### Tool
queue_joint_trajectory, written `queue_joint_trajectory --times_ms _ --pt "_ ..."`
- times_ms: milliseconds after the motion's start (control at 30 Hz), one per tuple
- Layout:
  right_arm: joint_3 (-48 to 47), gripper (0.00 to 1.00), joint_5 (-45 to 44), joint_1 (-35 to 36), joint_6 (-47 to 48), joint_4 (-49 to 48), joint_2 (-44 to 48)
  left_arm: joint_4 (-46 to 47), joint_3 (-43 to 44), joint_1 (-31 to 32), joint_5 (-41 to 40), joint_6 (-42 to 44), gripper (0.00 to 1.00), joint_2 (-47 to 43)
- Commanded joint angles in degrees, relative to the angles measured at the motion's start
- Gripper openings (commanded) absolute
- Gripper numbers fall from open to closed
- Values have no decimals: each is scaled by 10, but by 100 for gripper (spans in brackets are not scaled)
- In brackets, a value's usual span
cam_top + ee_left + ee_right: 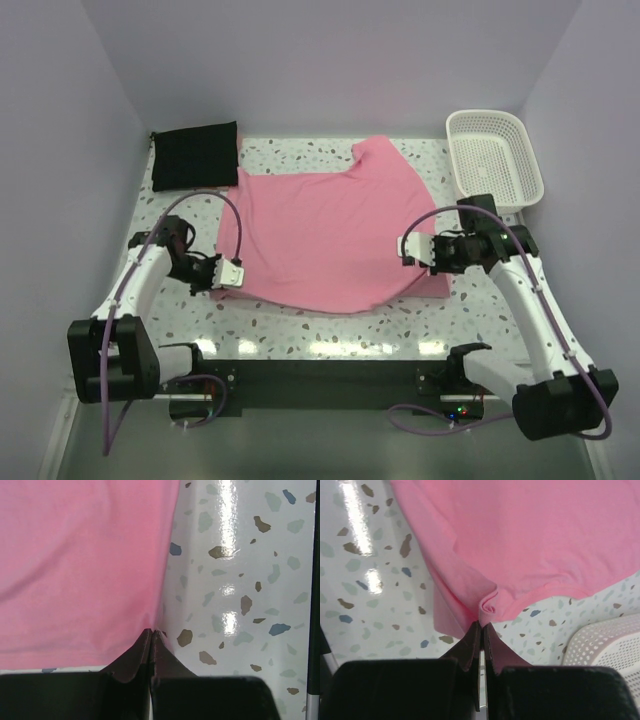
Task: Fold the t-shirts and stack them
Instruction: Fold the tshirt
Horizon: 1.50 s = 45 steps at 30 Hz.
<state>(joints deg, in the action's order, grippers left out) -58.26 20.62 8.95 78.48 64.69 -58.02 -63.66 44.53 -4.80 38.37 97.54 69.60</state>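
Can't see the pinched bit of pink t-shirt (320, 235) hem inside the left gripper (152, 631) or the right gripper (481, 625). Cropped in both wrist views too. Right wrist view: only a corner of the white lattice basket (605, 645) beside the t-shirt. No telling layers in the black folded garment (195, 155) behind it.

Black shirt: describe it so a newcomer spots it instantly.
On the speckled table, look to the far-left corner. The black shirt lies there, a flat folded rectangle beside the spread pink t-shirt. It is the only dark cloth; the white basket sits at the far-right corner.
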Motion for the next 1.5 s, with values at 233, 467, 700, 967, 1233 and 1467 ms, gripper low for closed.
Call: queue_joint_trajectory --times_ms 233,467,700,967,1233,1467 --pt "-150 0 36 -2 61 -123 -195 76 92 -7 60 -115 0 81" --pt "-229 0 35 -2 64 -164 -319 154 122 -10 65 -211 0 141" --pt "-281 0 27 -6 48 -196 -391 186 161 -14 53 -263 0 201" --pt "-301 0 26 -7 52 -197 -411 208 176 -14 45 -277 0 231" --pt "-284 0 17 -9 37 -228 -409 198 188 -14 36 -271 0 252" --pt "-272 0 9 -15 37 -230 -400 194 163 -13 14 -237 0 241"
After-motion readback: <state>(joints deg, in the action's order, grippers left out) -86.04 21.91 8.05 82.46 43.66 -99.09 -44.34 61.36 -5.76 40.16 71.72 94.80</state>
